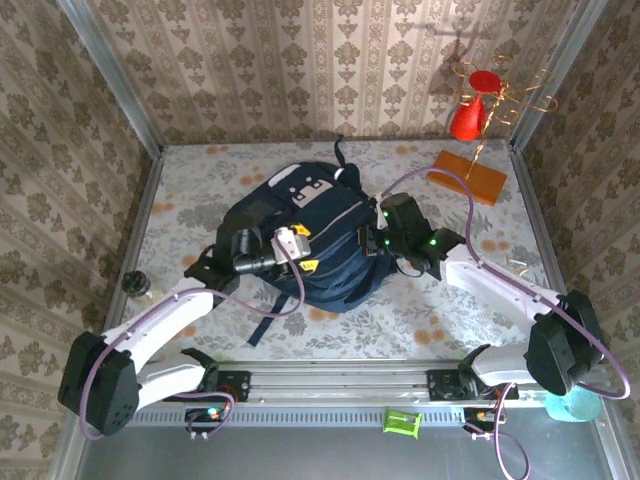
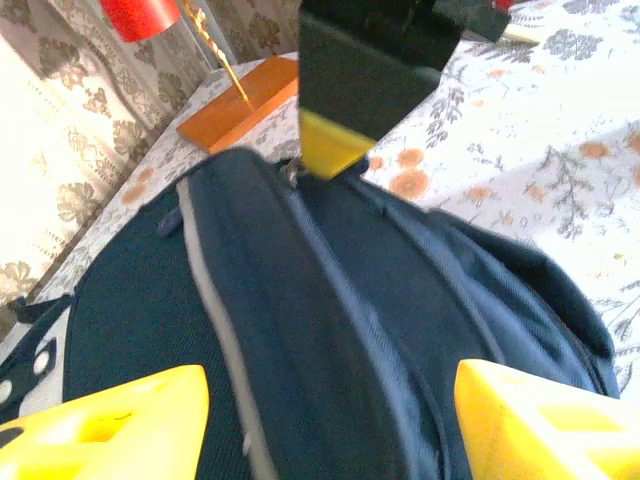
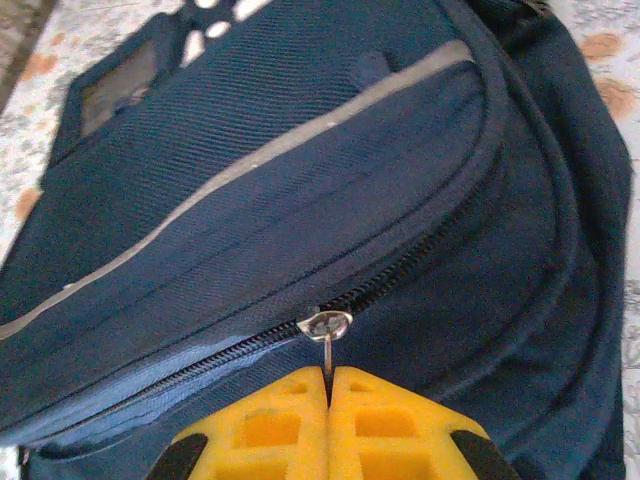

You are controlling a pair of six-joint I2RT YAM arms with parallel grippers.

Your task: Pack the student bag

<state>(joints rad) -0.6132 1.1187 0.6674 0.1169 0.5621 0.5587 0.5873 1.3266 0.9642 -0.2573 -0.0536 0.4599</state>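
The student bag, dark navy with a white-grey buckle patch and a thin light stripe, lies mid-table. My right gripper is shut on the metal zipper pull of the bag's main zipper. From above, that gripper sits at the bag's right side. My left gripper stands open, its yellow fingers spread wide just over the bag's front fabric. It holds nothing. In the top view the left gripper is over the bag's lower middle.
A gold wire stand with a red cup stands on an orange base at the back right. A clear bottle with a dark cap stands near the left wall. A teal cup and a green item sit by the front rail.
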